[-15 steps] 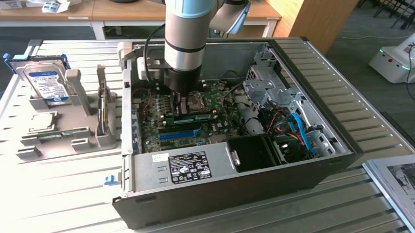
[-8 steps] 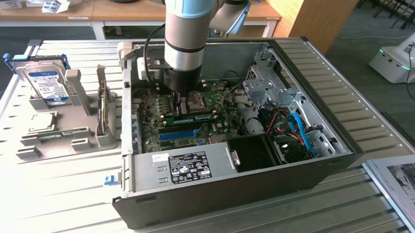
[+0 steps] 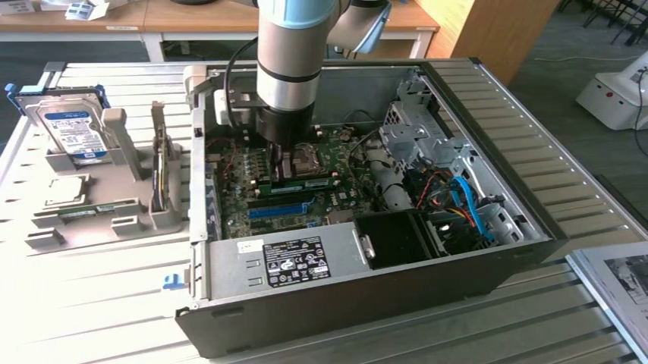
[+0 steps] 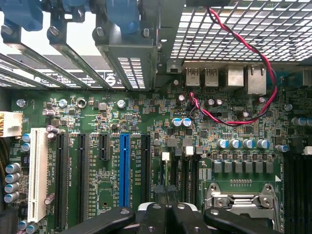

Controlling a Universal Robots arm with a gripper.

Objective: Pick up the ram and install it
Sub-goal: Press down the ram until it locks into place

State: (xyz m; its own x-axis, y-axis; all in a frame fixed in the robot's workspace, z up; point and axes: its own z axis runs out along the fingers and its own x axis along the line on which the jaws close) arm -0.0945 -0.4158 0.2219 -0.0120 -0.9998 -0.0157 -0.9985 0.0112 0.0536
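The arm reaches down into the open computer case [image 3: 486, 262] on the table [image 3: 121, 303], its end effector [image 3: 296, 158] low over the motherboard [image 3: 303, 189] beside the CPU socket [image 3: 312, 163]. In the wrist view, the end effector [image 4: 168, 214] has its fingers drawn fully together just above the memory slots [image 4: 183, 170], next to the metal socket frame [image 4: 241, 197]. Whether anything is pinched between them cannot be told.

A green ram [image 3: 303, 183] stick lies seated lengthwise in the slot area just below the end effector in the exterior view. A second green stick [image 3: 89, 211] rests in the grey holder [image 3: 111, 220], well apart at the exterior view's left.

Judgement: the installation step is in hand, at seating. Completion calls for straight downward pressure, evenly applied, with the stick square in its slot.
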